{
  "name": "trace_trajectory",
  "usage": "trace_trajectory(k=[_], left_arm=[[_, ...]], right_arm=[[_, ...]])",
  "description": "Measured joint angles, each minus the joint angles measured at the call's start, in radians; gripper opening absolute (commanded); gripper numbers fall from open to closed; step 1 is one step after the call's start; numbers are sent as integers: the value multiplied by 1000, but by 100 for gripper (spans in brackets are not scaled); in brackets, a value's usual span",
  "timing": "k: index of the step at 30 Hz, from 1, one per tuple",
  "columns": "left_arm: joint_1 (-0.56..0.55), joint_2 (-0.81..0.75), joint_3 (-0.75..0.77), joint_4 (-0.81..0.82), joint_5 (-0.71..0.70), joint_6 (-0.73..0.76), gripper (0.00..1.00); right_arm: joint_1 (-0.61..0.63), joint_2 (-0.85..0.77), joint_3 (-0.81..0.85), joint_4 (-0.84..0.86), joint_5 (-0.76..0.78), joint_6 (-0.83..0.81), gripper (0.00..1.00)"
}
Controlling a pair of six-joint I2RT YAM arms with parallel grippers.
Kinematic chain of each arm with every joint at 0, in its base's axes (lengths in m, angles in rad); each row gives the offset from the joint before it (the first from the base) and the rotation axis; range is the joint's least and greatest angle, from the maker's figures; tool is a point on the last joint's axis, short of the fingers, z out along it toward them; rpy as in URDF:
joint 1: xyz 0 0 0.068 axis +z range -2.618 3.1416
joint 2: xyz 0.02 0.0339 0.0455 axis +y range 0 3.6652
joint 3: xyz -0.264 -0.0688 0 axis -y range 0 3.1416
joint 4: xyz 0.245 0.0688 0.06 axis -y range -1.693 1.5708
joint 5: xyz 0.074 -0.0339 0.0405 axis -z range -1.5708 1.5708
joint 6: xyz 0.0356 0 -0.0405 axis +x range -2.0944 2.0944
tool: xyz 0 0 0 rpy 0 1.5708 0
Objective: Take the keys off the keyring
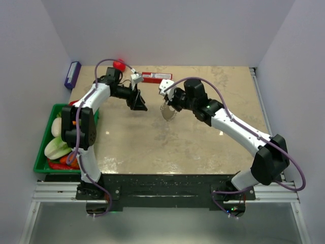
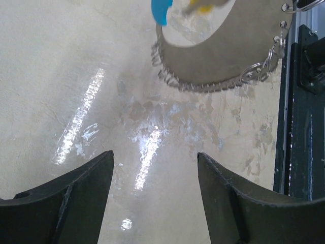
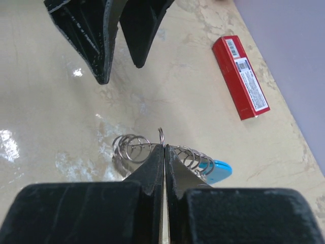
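1. The floppy keyring of silvery-grey wire links with a light-blue curved segment [image 3: 133, 148] hangs above the pale stone-patterned table [image 1: 203, 137], on the near side of the red rectangular box [image 3: 240, 76] and close to it.
2. The right claw [image 3: 162, 150] is pinched shut on one thin link at the top of that loop, so the coils and the blue piece dangle on either side of its tips.
3. The left claw [image 2: 155, 155] stands wide with nothing between its fingers. It sits near and to the left of the red box and faces the hanging loop from just beside it.
4. The small brass-yellow key [image 2: 203, 7] shows only as a blurred yellow bit at the top edge of the left wrist view, next to the blue segment. How it sits on the ring cannot be told.
5. The step in hand appears to be bringing the left claw onto the key. To do it well, the claw should rise towards the key rather than the lower chain, keep its fingers wide until the key lies between them, and close on the key alone.
6. The right claw should hold steady, since the loop is floppy and a nudge could swing the key away.
7. No key is off the ring yet, so the task looks early.
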Motion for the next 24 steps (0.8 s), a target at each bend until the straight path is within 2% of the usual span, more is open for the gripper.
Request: trace_trajectory(k=[11,24], left_arm=[[0,0,3,3,64,21,76],[-32,27,110,-201,169,220,80]], right_arm=[[0,-18,98,-207,-113,-109,0],[1,-60,188,-374,-237,-254,0]])
